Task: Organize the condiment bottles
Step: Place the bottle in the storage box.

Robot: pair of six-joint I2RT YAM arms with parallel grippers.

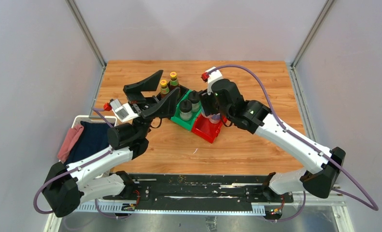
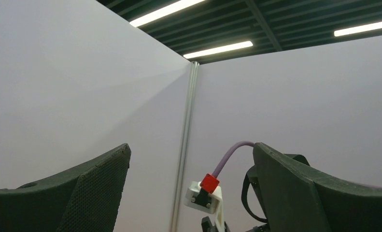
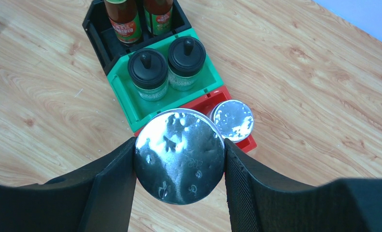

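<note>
toward the far edge of the bench [image 1: 256, 145], about midway between its side edges, the black bin [image 3: 94, 29], green bin [image 3: 126, 104] and red bin [image 3: 249, 144] stand in a touching row. the left gripper [image 2: 191, 154] is raised clear, jaws spread wide, holding nothing. the right gripper [image 3: 179, 145] is clamped on a silver-lidded shaker [image 3: 176, 162] above the red bin. brown bottles [image 3: 123, 19] fill the black bin, black-capped bottles [image 3: 149, 72] the green bin, and a second shaker [image 3: 233, 121] sits in the red bin. judged step: seat the held shaker. centre it over the free space, keep it upright, lower until the base rests, then release without nudging its neighbour.
</note>
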